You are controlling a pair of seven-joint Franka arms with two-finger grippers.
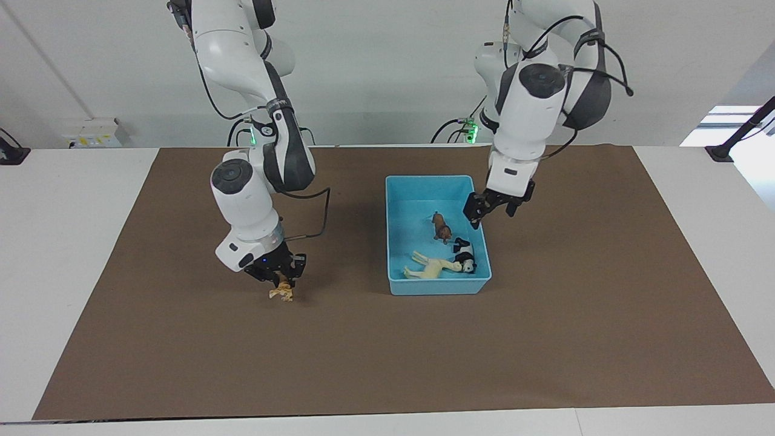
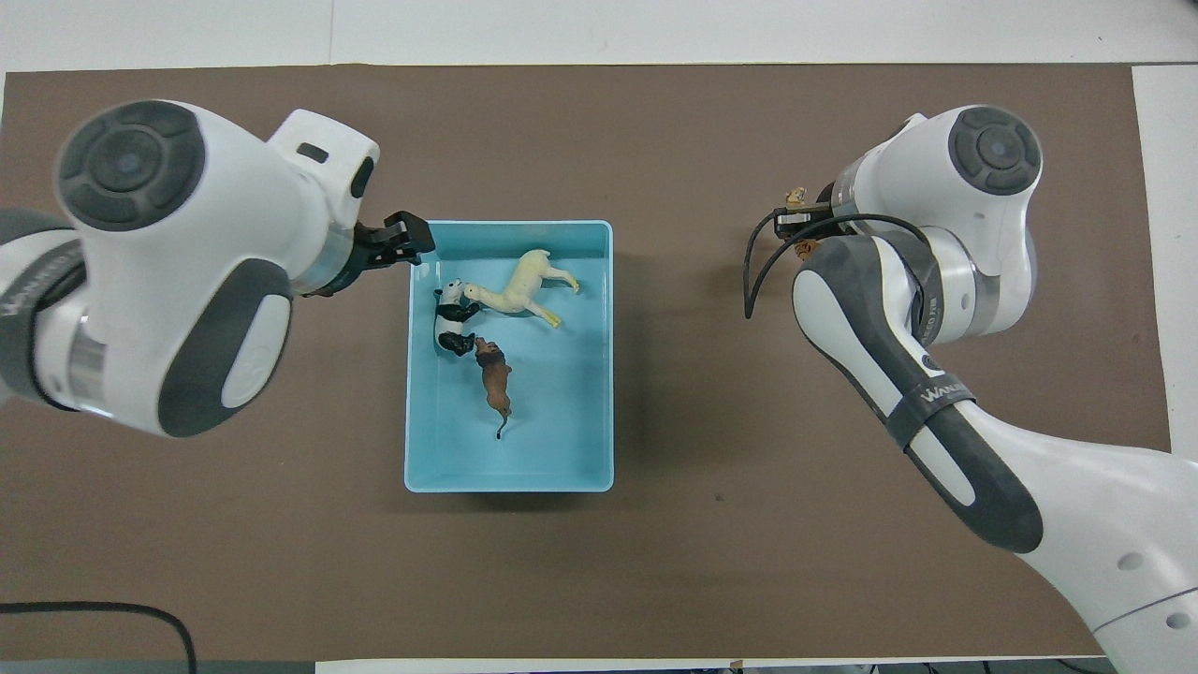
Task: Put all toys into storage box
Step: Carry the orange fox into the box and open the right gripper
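1. The right gripper (image 1: 280, 280) is low over the brown mat (image 1: 387, 363), toward the right arm's end of the table, well apart from the storage box (image 1: 424, 181).
2. Its fingers are pinched in on the tiger (image 1: 281, 293), which hangs just below the fingertips; whether its feet touch the mat I cannot tell.
3. In the overhead view only bits of the orange figurine show, on either side of the fingers, the rest hidden by the wrist.
4. The left gripper (image 1: 491, 209) hangs over the rim of the box at the side toward the left arm's end of the table, with its fingers spread wide and nothing between them.
5. Below those open fingers, inside the box, lies the panda (image 1: 465, 254), close against the wall.
6. The cream horse (image 1: 433, 266) lies on its side with its head touching the panda, at the end of the box farther from the robots.
7. The brown lion (image 1: 442, 227) lies on the box floor just beside the panda, nearer to the robots than the horse.
8. From above, the left fingertips sit at the box corner farther from the robots, just beside the panda's head.
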